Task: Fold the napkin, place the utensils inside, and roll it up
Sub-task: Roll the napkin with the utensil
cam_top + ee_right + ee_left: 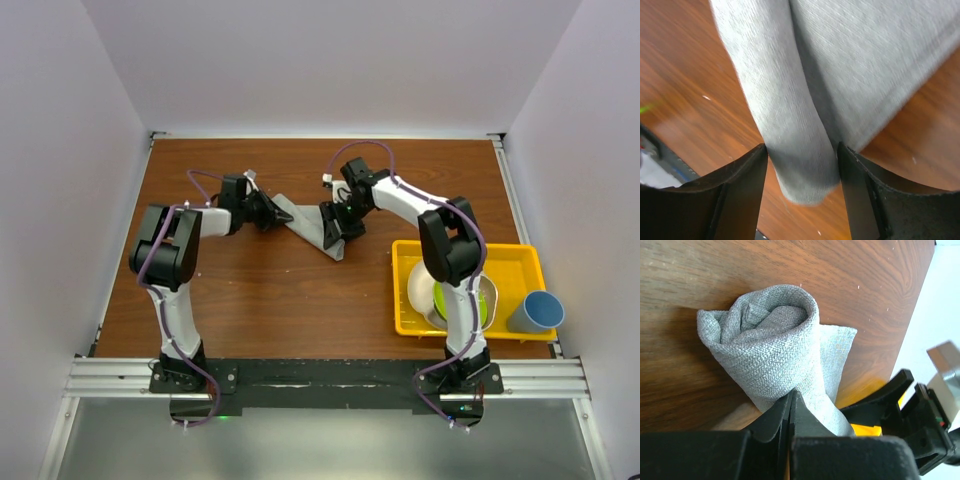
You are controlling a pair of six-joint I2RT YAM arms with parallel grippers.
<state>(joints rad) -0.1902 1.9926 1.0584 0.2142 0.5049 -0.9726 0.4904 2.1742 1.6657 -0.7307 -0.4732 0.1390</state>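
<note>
The rolled napkin (305, 225) lies just left of the yellow tray (400, 290). My left gripper (791, 397) pinches one end; my right gripper (802, 165) straddles the other, jaws apart. It looks soft, light and prone to unrolling, so I'd grip across the roll.

Light grey napkin (780, 355) lies rolled into a loose tube, flat flap underneath.

Bright, even overhead light fills the top view, with only soft shadows on the counter (300, 290). The right wrist view is motion-blurred across the napkin (850, 60); the left wrist view is sharp, its right edge washed out white.
</note>
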